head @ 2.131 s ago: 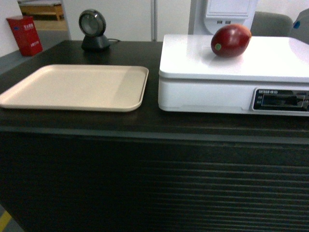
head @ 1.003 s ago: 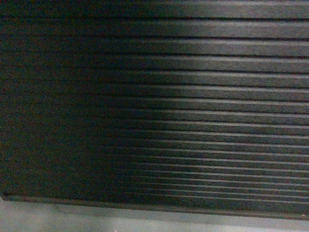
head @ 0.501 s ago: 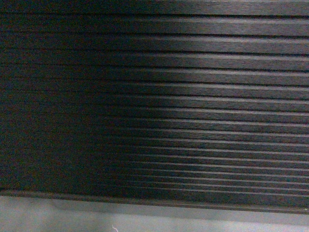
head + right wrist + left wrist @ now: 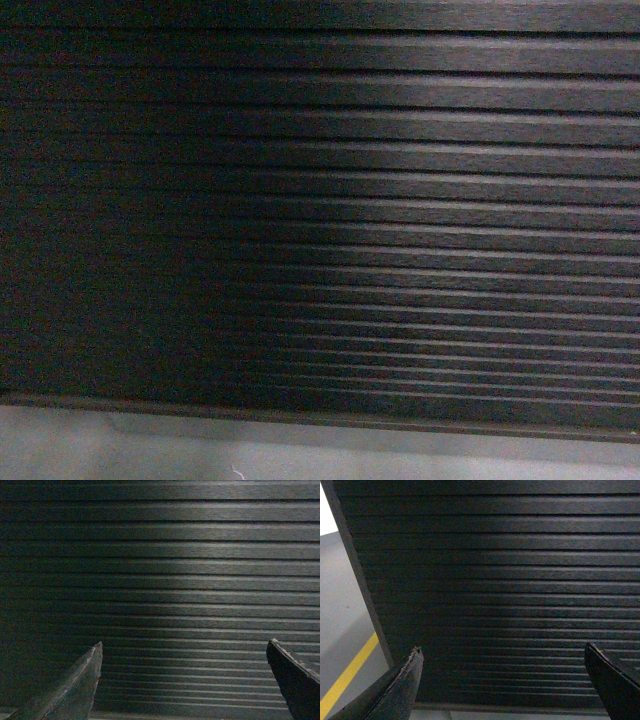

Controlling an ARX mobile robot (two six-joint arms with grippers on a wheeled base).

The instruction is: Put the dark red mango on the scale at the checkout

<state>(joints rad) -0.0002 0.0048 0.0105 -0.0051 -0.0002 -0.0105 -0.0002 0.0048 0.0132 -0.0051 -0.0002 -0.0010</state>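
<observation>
Only the ribbed front of the bench [image 4: 320, 200] filled every view, with grey floor [image 4: 300, 455] along the bottom edge. Both the left hand [image 4: 502, 672] and right hand [image 4: 182, 672] hung low, spread wide and empty, probably parked. Mango and scale were out of sight; no containers showed.

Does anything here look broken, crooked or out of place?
Nothing stands out. All three views show only the checkout ribbed front, its slats straight and intact. Both the left end effector and right end effector are open and empty.
</observation>
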